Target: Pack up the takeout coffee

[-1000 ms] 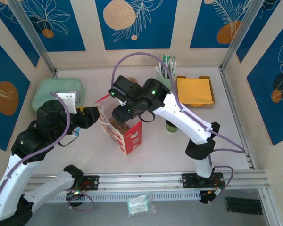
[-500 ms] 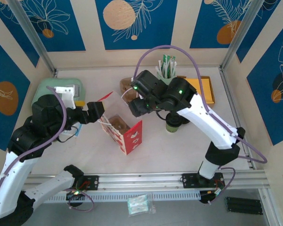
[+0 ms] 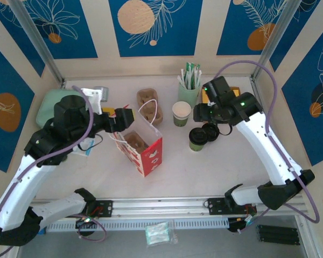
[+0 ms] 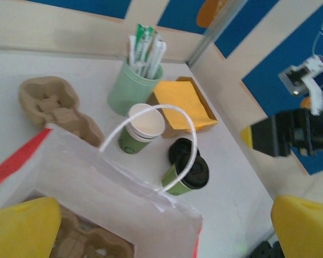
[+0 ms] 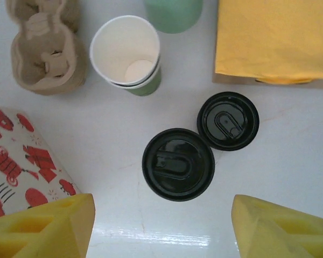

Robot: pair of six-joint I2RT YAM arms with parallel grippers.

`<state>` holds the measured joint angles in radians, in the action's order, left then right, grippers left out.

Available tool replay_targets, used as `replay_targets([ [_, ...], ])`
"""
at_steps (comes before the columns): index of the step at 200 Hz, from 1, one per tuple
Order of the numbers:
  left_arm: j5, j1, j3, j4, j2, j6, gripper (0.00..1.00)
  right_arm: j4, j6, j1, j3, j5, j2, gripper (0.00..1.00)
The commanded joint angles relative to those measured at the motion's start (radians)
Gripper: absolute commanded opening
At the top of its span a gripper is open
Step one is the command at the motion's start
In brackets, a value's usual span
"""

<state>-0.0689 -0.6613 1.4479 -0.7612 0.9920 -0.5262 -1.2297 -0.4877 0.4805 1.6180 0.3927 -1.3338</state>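
We see the lidded cup [image 5: 178,164] on the counter [image 5: 97,140] at 5 o'clock from the open cup [image 5: 126,54], loose lid [image 5: 228,120] at its 2 o'clock. Left end effector [image 3: 124,115] released beside the bag [image 3: 148,153]; right end effector [image 5: 162,223] part open above.

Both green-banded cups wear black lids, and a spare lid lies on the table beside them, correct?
No. Only the lidded cup is covered; the open cup has no lid, its white inside showing in the right wrist view. The spare lid does lie on the table beside them.
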Motion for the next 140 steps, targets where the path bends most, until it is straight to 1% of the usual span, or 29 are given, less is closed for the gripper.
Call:
replay_targets([
  [1,0.030,-0.066,0.058,0.049,0.035,0.011,0.99,0.052,0.004,-0.071,-0.061,-0.169,0.014,0.68],
  [17,0.073,-0.129,0.091,0.049,0.080,0.033,0.99,0.059,0.019,-0.099,-0.093,-0.207,-0.004,0.68],
  [32,0.088,-0.175,0.122,0.049,0.125,0.046,1.00,0.056,0.033,-0.113,-0.116,-0.210,-0.035,0.68],
  [81,0.152,-0.312,0.203,0.050,0.250,0.091,0.99,0.068,0.062,-0.117,-0.189,-0.163,-0.120,0.69],
  [125,0.206,-0.383,0.242,0.044,0.326,0.116,0.99,0.072,0.097,-0.106,-0.201,-0.156,-0.189,0.71],
  [130,0.207,-0.388,0.245,0.044,0.331,0.119,0.99,0.070,0.100,-0.101,-0.201,-0.152,-0.199,0.72],
  [133,0.208,-0.391,0.246,0.042,0.336,0.118,0.99,0.069,0.104,-0.100,-0.199,-0.150,-0.204,0.82],
  [136,0.209,-0.393,0.247,0.042,0.340,0.118,0.99,0.067,0.107,-0.098,-0.197,-0.148,-0.209,0.85],
  [140,0.210,-0.395,0.249,0.042,0.344,0.120,0.99,0.066,0.109,-0.095,-0.195,-0.141,-0.216,0.86],
])
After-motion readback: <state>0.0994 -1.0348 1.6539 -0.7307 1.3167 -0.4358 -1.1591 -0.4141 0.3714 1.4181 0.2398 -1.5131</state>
